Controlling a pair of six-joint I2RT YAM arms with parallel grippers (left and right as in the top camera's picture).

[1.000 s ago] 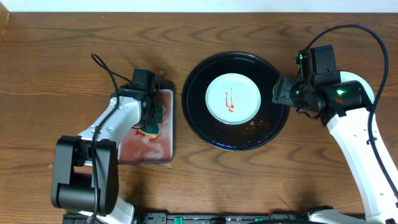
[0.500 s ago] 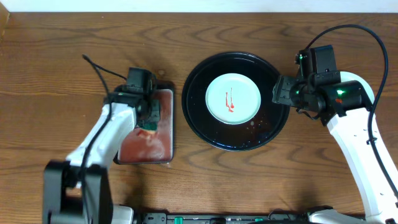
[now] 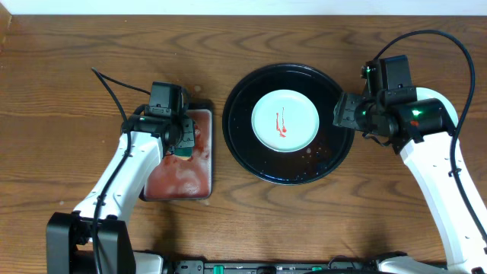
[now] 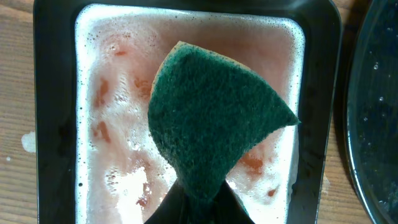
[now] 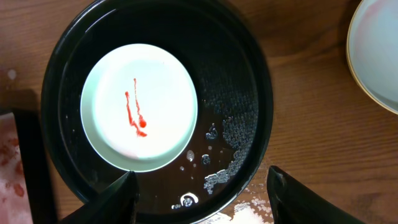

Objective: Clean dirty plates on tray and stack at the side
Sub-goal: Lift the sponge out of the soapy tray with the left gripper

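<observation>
One pale mint plate (image 3: 285, 120) with thin red streaks lies in the middle of the round black tray (image 3: 243, 156). In the right wrist view, the plate (image 5: 139, 106) sits left of centre in the tray (image 5: 236, 74). My right gripper (image 3: 342, 114) is open and empty, its jaws straddling the tray's right rim (image 5: 202, 177). A second pale plate (image 5: 376, 50) lies on the wood, cut off by the top right edge. My left gripper (image 3: 181, 141) is shut on a teal sponge (image 4: 217, 118), held over the rectangular tray; the fingers (image 4: 180, 208) pinch its lower corner.
The rectangular black tray (image 3: 213, 152) holds pinkish foamy water (image 4: 118, 155) and lies just left of the round tray, whose rim shows in the left wrist view (image 4: 373, 124). Water drops and foam lie on the round tray's floor (image 5: 214, 177) and on the wood beside it.
My left arm has lifted straight up over the rectangular tray with the sponge in its grip. The right arm and the plate have not moved.
</observation>
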